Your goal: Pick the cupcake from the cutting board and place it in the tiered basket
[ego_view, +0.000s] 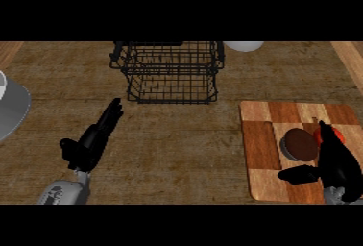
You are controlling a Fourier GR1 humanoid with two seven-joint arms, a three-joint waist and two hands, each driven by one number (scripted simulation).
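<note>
My right hand (339, 166) sits open, cupcake (300, 144) just left of its fingers; left hand (96, 137) open, straight.

- Dim, even light is covering the counter (184, 144); no glare is showing.
- Beside the right hand (337, 166), the cutting board (266, 144) is looking brightest.
- Shadow under the left hand (96, 139) is perhaps faint, hard to tell.

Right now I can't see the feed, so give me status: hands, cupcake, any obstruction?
Left hand open, idle over counter. Right hand open beside cupcake, not gripping. Cupcake on board. Path to basket looks clear.
</note>
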